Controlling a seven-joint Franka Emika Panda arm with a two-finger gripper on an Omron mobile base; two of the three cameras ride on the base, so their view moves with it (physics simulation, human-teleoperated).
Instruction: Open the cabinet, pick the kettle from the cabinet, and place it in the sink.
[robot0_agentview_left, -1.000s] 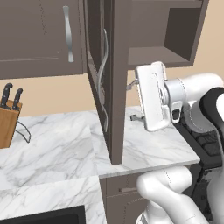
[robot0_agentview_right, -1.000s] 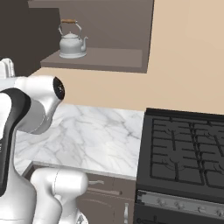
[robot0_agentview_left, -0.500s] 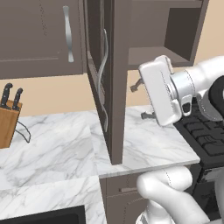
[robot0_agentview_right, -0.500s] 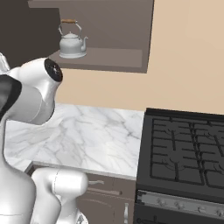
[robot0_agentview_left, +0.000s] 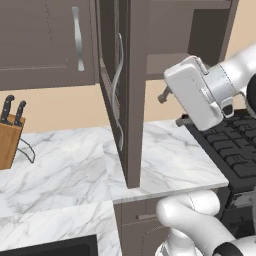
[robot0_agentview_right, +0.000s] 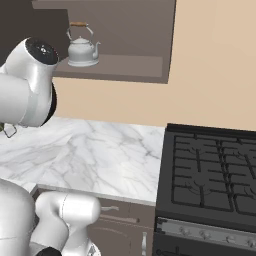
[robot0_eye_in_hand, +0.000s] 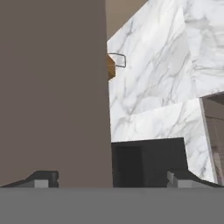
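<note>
Up on the open cabinet (robot0_agentview_left: 131, 90) shelf sits one kettle (robot0_agentview_right: 82, 48), upright, brown handle arched over it. One sink (robot0_eye_in_hand: 146, 162) lies dark in the marble counter (robot0_agentview_left: 65, 175). My gripper (robot0_eye_in_hand: 113, 180) hangs released, jaws wide, holding nothing, beside the swung-out door and apart from the kettle. My hand is tilted, looking down past the door's face. Two knives stand in one block (robot0_agentview_left: 9, 137).

The arm reaches up with its wrist bent sideways, and the gripper (robot0_eye_in_hand: 111, 178) hangs empty, fingers (robot0_eye_in_hand: 43, 178) spread wide.
</note>
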